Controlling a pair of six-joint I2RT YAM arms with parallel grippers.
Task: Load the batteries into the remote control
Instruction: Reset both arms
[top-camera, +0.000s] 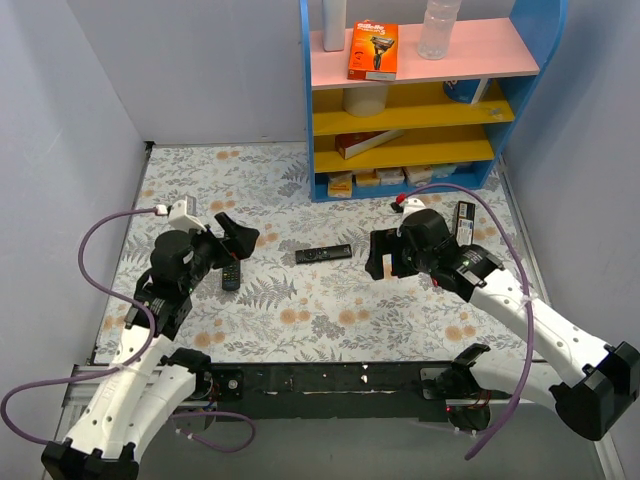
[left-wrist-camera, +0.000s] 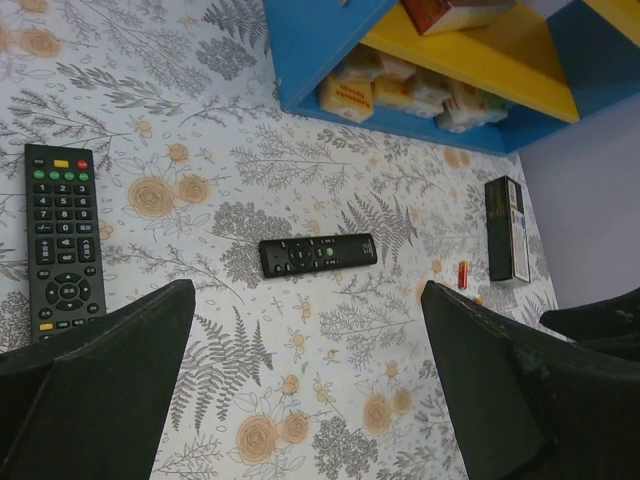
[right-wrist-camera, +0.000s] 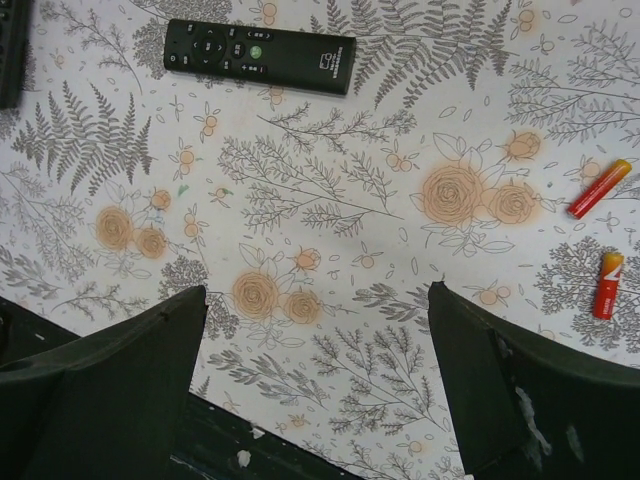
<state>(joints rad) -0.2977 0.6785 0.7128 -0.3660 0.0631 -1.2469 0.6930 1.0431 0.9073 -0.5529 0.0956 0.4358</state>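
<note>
On the flowered table (top-camera: 300, 320), left half: the remote (left-wrist-camera: 62, 240) lies flat, buttons up, with its red and green keys at the far end. From the top view it sits just below the left claw (top-camera: 238, 238) and is partly covered by it. Left claw wide, with nothing between its fingers (left-wrist-camera: 110, 385). It hangs above the table, clear of the remote.

Mid-table: slim remote (top-camera: 323, 254), flat and crosswise, between the two claws and apart from both.

Right half: right claw (top-camera: 380, 255) wide too, empty, hanging over the table. Its wrist view shows two red batteries (right-wrist-camera: 600, 187) near the right edge of the picture. They lie loose on the table, near each other but not touching, one slanted and one closer to upright in the frame. Both are well apart from the remote.

The left wrist view catches one of the batteries just beside a black box (left-wrist-camera: 506, 228), on its left. Whether they touch, cannot tell.

Far side: blue shelf (top-camera: 307, 110) with yellow boards and small boxes (left-wrist-camera: 345, 97) on the lowest board.

The remote's back is hidden, since it lies face up.
</note>
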